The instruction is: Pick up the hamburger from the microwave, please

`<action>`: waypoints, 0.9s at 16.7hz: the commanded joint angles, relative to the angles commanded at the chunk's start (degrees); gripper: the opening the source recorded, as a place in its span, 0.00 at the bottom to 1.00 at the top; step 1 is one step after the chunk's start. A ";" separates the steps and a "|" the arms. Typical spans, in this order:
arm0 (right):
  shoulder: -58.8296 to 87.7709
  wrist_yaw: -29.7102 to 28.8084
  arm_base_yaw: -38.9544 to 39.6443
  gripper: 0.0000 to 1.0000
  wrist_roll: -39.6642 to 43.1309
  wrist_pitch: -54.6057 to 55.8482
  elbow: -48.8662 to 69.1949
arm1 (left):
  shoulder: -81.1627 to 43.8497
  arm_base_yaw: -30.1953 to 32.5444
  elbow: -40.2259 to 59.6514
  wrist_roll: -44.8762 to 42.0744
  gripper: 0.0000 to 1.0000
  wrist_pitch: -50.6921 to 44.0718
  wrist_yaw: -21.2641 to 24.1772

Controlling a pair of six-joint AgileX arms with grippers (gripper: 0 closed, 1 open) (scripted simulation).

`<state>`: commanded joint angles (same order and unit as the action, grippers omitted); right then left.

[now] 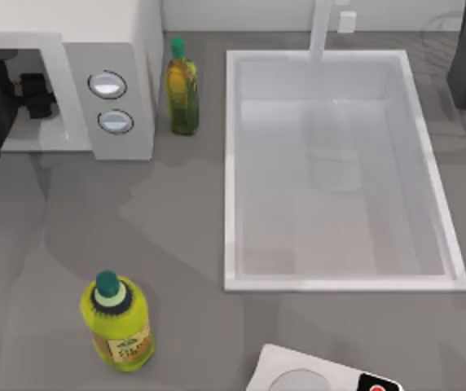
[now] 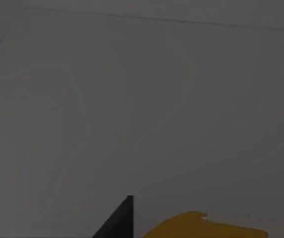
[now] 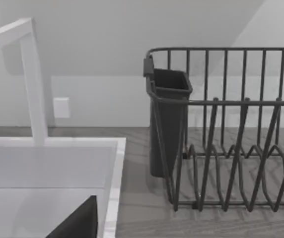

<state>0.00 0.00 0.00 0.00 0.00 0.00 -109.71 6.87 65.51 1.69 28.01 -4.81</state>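
The left gripper [image 1: 29,96], a black two-finger unit, sits inside the cavity of the large white boxy microwave [image 1: 135,49] at the upper left of the top view, with the dark arm body entering from the left edge of the frame. Whether its fingers stand wide or narrow cannot be told. In the left wrist view a black finger tip [image 2: 122,220] rises from the lower edge against the plain grey inner wall of the cavity, and just beside it lies the orange top of the hamburger [image 2: 201,227]; contact between the two cannot be confirmed.

The microwave front panel carries two round silver-rimmed dials [image 1: 107,84], one above the other. A tall yellow-green bottle with a green cap [image 1: 182,88] stands just beside the microwave, between it and the white rectangular sink basin [image 1: 231,171] occupying the centre and right of the top view. A white faucet [image 1: 322,28] rises at the basin's upper rim. A squat yellow bottle with a dark green cap [image 1: 119,322] stands on the grey worktop [image 1: 46,244] at lower left. A white device with a red mark [image 1: 323,375] lies at the bottom edge.

The right arm is out of the top view; its wrist view shows a dark wire dish rack [image 3: 231,148] with a dark cutlery holder [image 3: 167,124] beside the basin.
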 joint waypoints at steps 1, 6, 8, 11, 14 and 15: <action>0.00 0.00 0.00 1.00 0.00 0.00 0.00 | 6.05 1.37 -4.74 0.44 0.00 -1.19 -1.32; 0.00 0.00 0.00 1.00 0.00 0.00 0.00 | 32.03 7.76 -26.65 2.50 0.00 -6.74 -7.47; 0.00 0.00 0.00 1.00 0.00 0.00 0.00 | 38.57 9.72 -33.00 3.13 0.00 -8.45 -9.37; 0.00 0.00 0.00 1.00 0.00 0.00 0.00 | 43.89 11.52 -38.22 3.71 0.00 -10.02 -11.10; 0.00 0.00 0.00 1.00 0.00 0.00 0.00 | 44.47 11.72 -38.78 3.78 0.00 -10.19 -11.29; 0.00 0.00 0.00 1.00 0.00 0.00 0.00 | 44.47 11.72 -38.78 3.78 0.00 -10.19 -11.29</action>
<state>0.00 0.00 0.00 0.00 0.00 0.00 -65.24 18.59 26.73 5.47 17.82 -16.10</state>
